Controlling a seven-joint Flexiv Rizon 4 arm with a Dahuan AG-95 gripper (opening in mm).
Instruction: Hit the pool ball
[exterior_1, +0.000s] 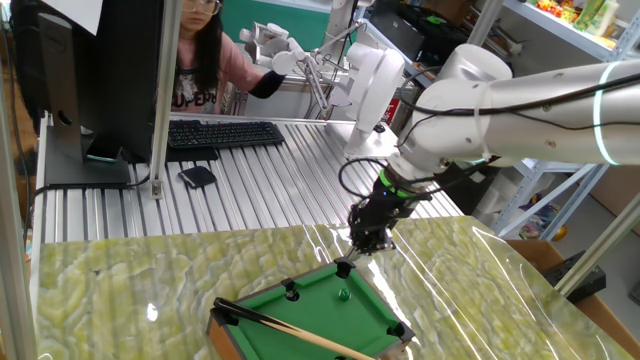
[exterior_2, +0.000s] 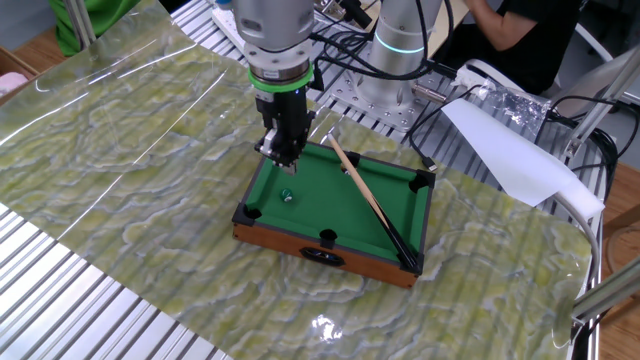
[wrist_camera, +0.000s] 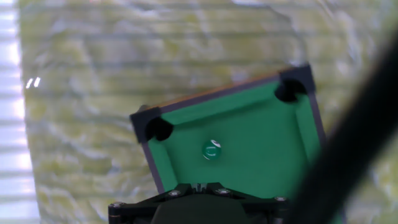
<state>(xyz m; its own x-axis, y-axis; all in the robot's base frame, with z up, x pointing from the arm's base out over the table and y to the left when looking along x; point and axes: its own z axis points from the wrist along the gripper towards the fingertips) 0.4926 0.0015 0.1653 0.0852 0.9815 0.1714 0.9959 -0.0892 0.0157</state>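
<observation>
The gripper (exterior_2: 282, 158) hangs over the far-corner end of the mini pool table (exterior_2: 300, 243), above the felt and apart from the ball (exterior_2: 286, 195). The step in hand looks like the approach: lining up on the ball before the strike. The fingers are closed; in the hand view only the dark base of the hand shows at the bottom edge. Nothing is seen held. The cue (exterior_2: 365, 196) lies slantwise across the table, untouched. The next move likely calls for coming down low behind the ball and pushing through it, keeping clear of the rail and the corner pocket (wrist_camera: 159, 129). The ball is tiny, glossy, dark green, with a bright highlight, resting on the felt near that pocket.
</observation>
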